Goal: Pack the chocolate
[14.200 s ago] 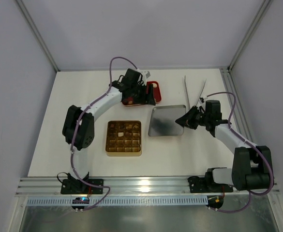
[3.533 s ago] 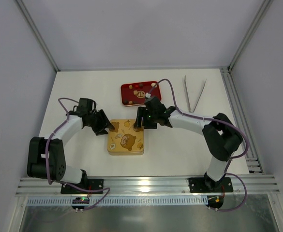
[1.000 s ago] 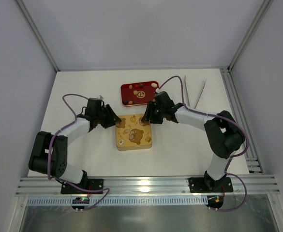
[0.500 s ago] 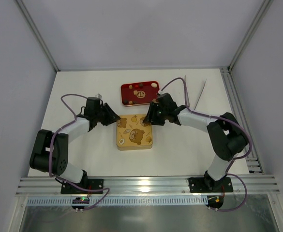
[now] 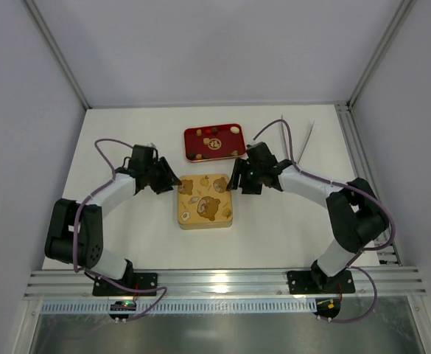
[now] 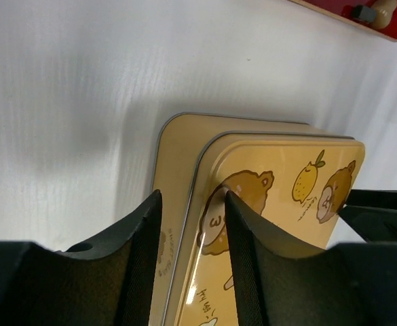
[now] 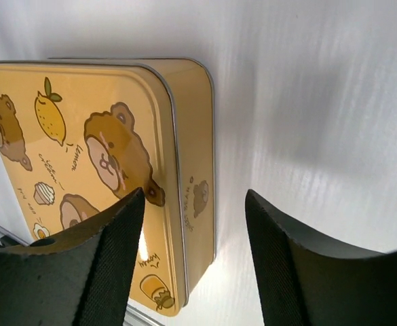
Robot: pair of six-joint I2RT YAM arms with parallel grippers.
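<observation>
Tabletop [image 5: 127,140] white, walls [image 5: 215,51] grey; left pincer [image 5: 172,181], right pincer [image 5: 236,181] apart beside tin [image 5: 205,200], contact unclear.

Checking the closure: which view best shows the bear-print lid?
Top external: the bear-print lid shows its whole printed top at once. Left wrist shows only part of it, close up; right wrist shows corners, part of the print and a side wall.
</observation>
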